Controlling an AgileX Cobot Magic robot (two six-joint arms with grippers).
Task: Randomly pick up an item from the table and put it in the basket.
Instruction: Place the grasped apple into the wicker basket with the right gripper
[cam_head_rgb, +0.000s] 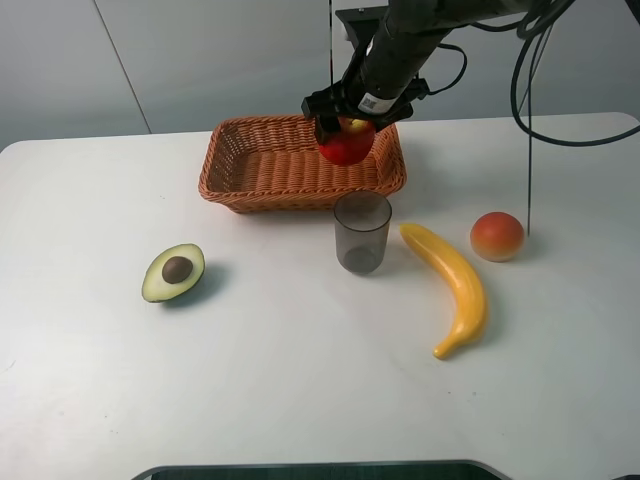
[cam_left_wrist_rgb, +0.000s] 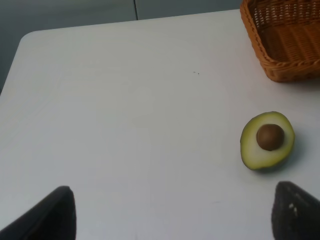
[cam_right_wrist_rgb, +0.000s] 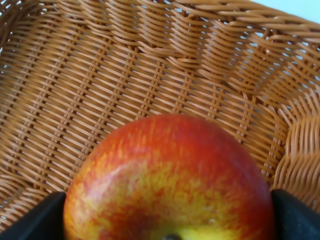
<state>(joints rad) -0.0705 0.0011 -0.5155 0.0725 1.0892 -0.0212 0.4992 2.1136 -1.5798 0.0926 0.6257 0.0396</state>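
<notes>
My right gripper (cam_head_rgb: 346, 128) clasps the apple (cam_head_rgb: 347, 146) above the right end of the basket (cam_head_rgb: 262, 160); only release remains. My left gripper (cam_left_wrist_rgb: 177, 214) gapes empty.

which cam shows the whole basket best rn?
Exterior high: the whole basket is in frame, and only the apple, the arm and the cup cover part of its right end. Left wrist catches just one corner. Right wrist is too close, showing only inner weave behind the apple.

red/yel apple (cam_head_rgb: 347, 144) | held over wicker basket (cam_head_rgb: 262, 160) R end | basket on white table (cam_head_rgb: 300, 380)
</notes>
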